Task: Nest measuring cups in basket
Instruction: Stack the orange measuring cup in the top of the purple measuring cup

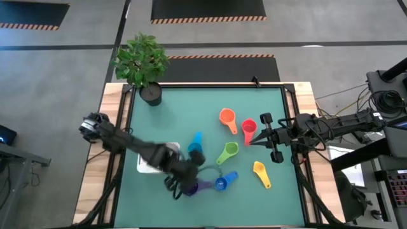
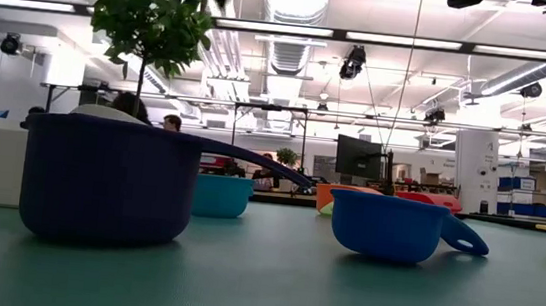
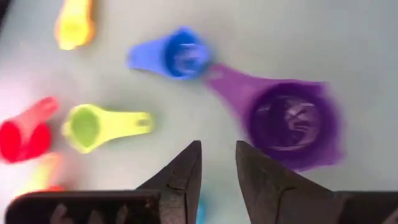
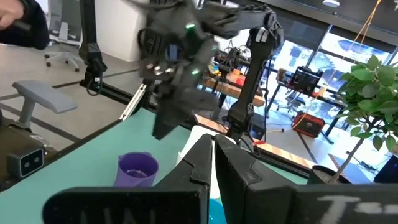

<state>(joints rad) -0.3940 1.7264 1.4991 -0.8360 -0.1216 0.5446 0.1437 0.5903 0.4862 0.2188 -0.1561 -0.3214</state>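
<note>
From above, the cups are seen loose on the green table (image 1: pixel 267 108): orange cup (image 1: pixel 227 117), red cup (image 1: pixel 248 127), green cup (image 1: pixel 229 151), yellow cup (image 1: pixel 259 170), blue cup (image 1: pixel 222 183), light blue cup (image 1: pixel 195 145). The left gripper (image 1: pixel 184 186) is passing quickly over the purple cup (image 1: pixel 203 187); the white basket (image 1: pixel 146 166) is half hidden beneath that arm.

At table height, the purple cup (image 2: pixel 110 180) is nearest.

The left wrist view shows narrowly parted fingers (image 3: pixel 186 177), nothing pinched.

The right gripper (image 4: pixel 211 163), pressed together, waits at the right (no writing is legible anywhere).
</note>
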